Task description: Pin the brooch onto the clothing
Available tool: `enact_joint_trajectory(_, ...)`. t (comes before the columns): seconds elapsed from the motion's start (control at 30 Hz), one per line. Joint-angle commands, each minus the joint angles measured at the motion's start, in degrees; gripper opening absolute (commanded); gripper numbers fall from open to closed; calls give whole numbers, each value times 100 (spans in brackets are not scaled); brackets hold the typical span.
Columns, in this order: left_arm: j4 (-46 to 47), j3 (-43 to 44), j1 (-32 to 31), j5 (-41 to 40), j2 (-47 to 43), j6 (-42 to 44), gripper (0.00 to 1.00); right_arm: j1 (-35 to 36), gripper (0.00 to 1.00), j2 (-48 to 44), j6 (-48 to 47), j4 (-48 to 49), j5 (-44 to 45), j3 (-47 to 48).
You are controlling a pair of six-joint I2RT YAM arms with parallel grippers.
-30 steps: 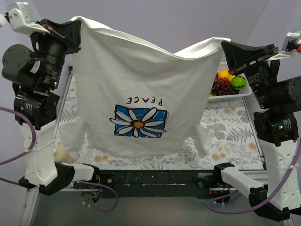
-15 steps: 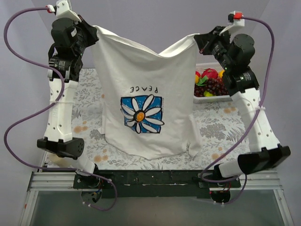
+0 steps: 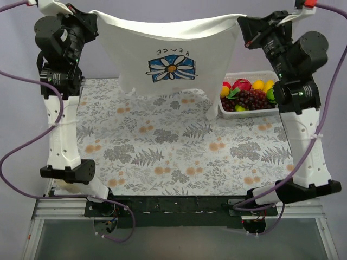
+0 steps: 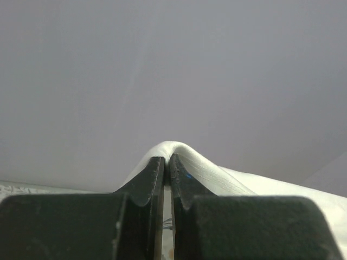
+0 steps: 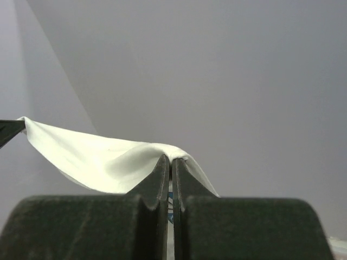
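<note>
left end effector (image 3: 96,18), right end effector (image 3: 241,25) clamp t-shirt (image 3: 130,54) crosswise, print (image 3: 171,69) seemingly inverted

Counts:
- 1 white short-sleeved cotton T-shirt (image 3: 135,59)
- 1 blue square with white daisy and yellow centre (image 3: 171,67) on it, plus 1 word of lettering, "PEACE"
- 2 black-and-white arms: left arm (image 3: 62,135), right arm (image 3: 303,135)
- 2 tools: left tool (image 3: 92,19), right tool (image 3: 241,24)
- 1 floral-patterned table (image 3: 179,157)
- 1 white rectangular fruit tray (image 3: 255,113), holding:
  - 1 dark purple grape bunch (image 3: 249,99)
  - 2 red fruits (image 3: 242,84)
  - at least 2 yellow-orange fruits (image 3: 259,85)
  - rest part hidden, can't count
</note>
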Motion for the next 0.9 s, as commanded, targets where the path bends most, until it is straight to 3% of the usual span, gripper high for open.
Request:
enact_joint_trajectory(0.0, 538, -399, 31, 9, -1079, 122, 0, -4, 1, -953, 21, 794, -101, -527)
enact_joint_trajectory(0.17, 450, -762, 31, 105, -1756, 88, 0, -13, 1, -1438, 136, 759, -277, -950)
enact_joint_trajectory(0.4, 292, -744, 23, 501, -2029, -9, 0, -4, 1, -1948, 153, 742, -321, -1206)
enact_joint_trajectory(0.6, -322, -218, 31, 510, -1556, -62, 0, -4, 1, -2018, 153, 724, -348, -1293)
enact_joint_trajectory(0.87, -517, -823, 23, 220, -879, -27, 0, -13, 1, -1536, 92, 952, -198, -1987)
